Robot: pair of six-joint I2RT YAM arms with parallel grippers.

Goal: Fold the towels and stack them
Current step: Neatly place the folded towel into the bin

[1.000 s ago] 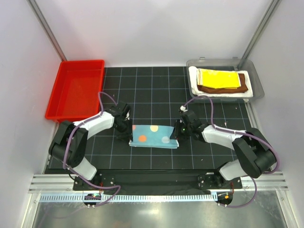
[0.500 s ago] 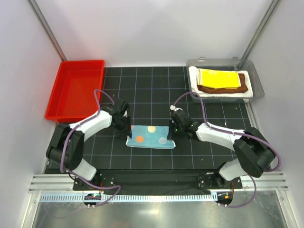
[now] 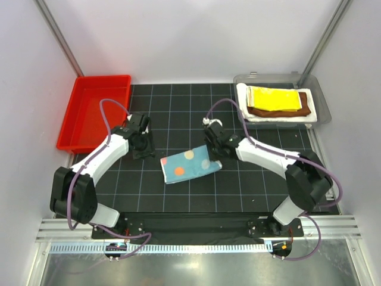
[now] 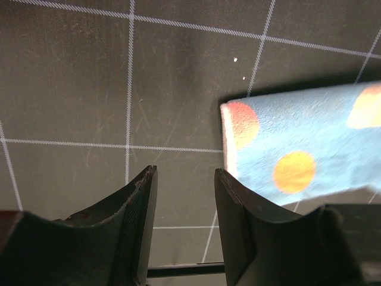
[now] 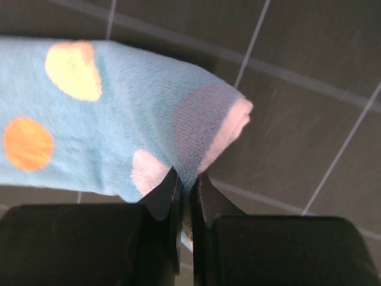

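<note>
A folded light blue towel with orange spots [image 3: 188,164] lies tilted on the black grid mat [image 3: 178,113]. My right gripper [image 3: 215,156] is shut on its right edge; the right wrist view shows the towel [image 5: 107,119] pinched between the jaws [image 5: 186,179]. My left gripper [image 3: 143,146] stands open over bare mat, left of the towel and apart from it. In the left wrist view the towel's near corner [image 4: 286,149] lies just right of the empty open gripper [image 4: 184,179]. In the clear bin [image 3: 320,101] at the back right, a yellow towel [image 3: 272,98] lies on a rust-brown towel [image 3: 280,111], on a white towel [image 3: 243,95].
A red tray [image 3: 95,110] stands at the back left beside the mat. Grey walls close in the back and sides. A metal rail [image 3: 190,229] runs along the near edge behind the arm bases.
My right gripper has shut on the blue towel's right edge and pulled it up and back, turning the towel. My left gripper has let go and drawn away to the back left.
</note>
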